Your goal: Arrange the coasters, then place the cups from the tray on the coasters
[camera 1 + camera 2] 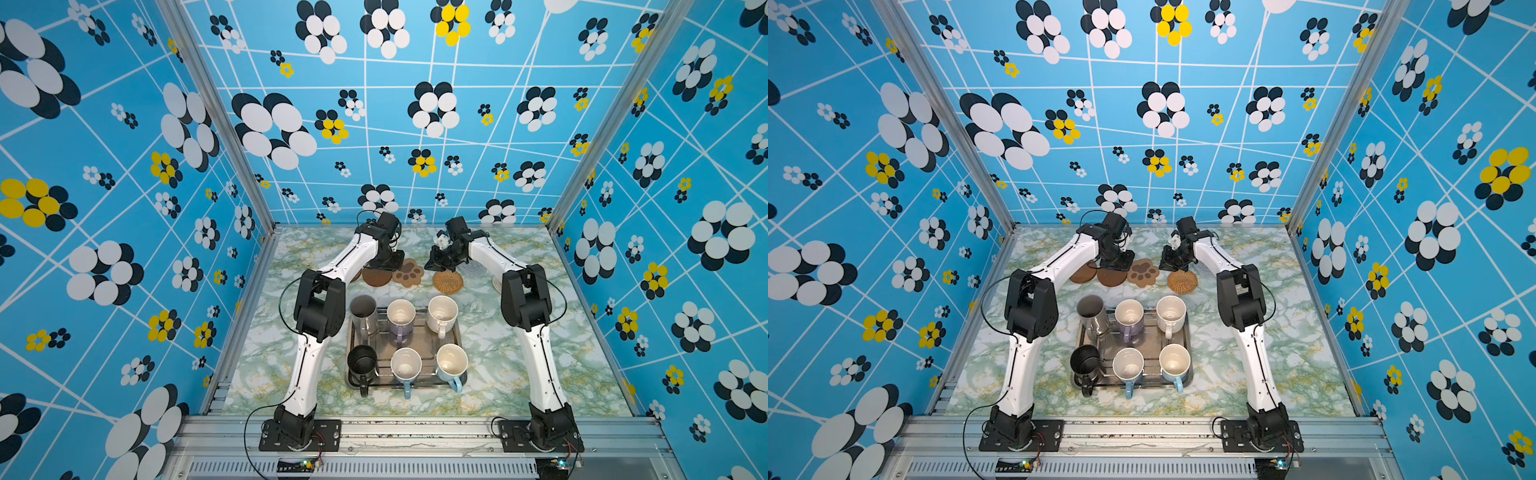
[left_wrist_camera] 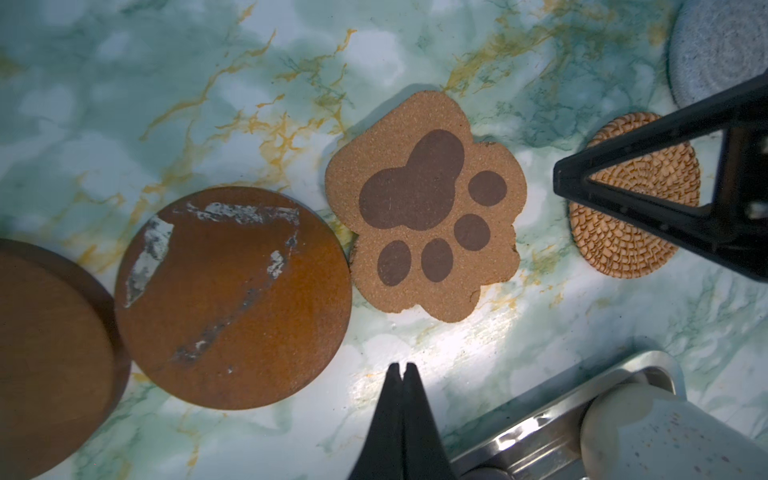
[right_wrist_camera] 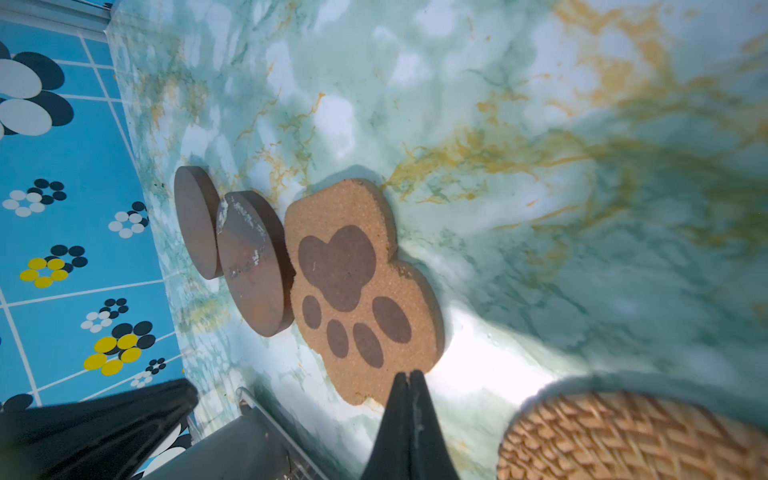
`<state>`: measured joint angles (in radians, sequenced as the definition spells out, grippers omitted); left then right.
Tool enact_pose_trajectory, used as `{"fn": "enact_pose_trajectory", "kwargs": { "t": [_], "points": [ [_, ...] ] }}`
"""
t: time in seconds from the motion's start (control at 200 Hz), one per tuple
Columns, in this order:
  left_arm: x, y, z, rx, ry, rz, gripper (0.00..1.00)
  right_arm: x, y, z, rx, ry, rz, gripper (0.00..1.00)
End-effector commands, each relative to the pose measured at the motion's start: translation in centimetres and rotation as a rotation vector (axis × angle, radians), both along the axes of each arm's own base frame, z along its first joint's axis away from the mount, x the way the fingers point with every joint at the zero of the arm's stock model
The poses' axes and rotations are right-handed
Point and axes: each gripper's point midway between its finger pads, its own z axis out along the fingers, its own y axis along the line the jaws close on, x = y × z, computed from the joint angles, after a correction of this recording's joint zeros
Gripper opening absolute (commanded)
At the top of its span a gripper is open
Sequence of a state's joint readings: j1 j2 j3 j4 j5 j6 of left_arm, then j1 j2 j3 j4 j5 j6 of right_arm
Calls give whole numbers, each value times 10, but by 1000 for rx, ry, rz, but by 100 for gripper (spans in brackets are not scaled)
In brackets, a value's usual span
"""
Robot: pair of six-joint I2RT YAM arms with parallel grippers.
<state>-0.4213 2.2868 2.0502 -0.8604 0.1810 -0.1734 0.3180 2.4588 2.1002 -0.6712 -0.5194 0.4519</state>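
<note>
The coasters lie in a row at the back of the table: two round brown discs (image 2: 232, 297) (image 1: 1082, 273), the paw-print (image 1: 408, 273), the rattan one (image 1: 448, 281) and a pale one (image 1: 471, 268). Several cups stand in the metal tray (image 1: 424, 386), among them the steel cup (image 1: 363, 316), the lavender mug (image 1: 401, 318), the cream mug (image 1: 442, 316) and the black mug (image 1: 361, 365). My left gripper (image 2: 402, 368) is shut and empty, just off the scratched disc. My right gripper (image 3: 408, 374) is shut and empty, at the paw-print's edge beside the rattan coaster (image 3: 623, 436).
Two light blue mugs (image 1: 406, 368) (image 1: 451, 363) stand in the tray's front row. Another pale coaster (image 1: 497, 284) is partly hidden behind my right arm. Patterned blue walls close in the table on three sides.
</note>
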Motion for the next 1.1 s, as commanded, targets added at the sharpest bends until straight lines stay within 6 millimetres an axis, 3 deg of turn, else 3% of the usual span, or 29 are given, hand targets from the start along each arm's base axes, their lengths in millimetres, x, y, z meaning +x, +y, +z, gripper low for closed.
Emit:
{"fn": "enact_pose_trajectory", "kwargs": {
  "t": [0.0,0.2,0.42,0.81,1.095],
  "points": [
    [-12,-8,-26,-14,81,-9,0,5,8,-3,11,19,15,0],
    [-16,-10,-43,-7,117,-7,0,26,19,-6,32,1,5,0],
    [-19,-9,-60,7,144,0,0,36,24,-18,47,15,-19,0],
    [-14,-3,-89,14,184,35,0,23,16,-40,3,72,-23,0],
    [-2,-7,-90,-2,165,54,0,14,11,-41,-10,81,-26,0]
  ]
}}
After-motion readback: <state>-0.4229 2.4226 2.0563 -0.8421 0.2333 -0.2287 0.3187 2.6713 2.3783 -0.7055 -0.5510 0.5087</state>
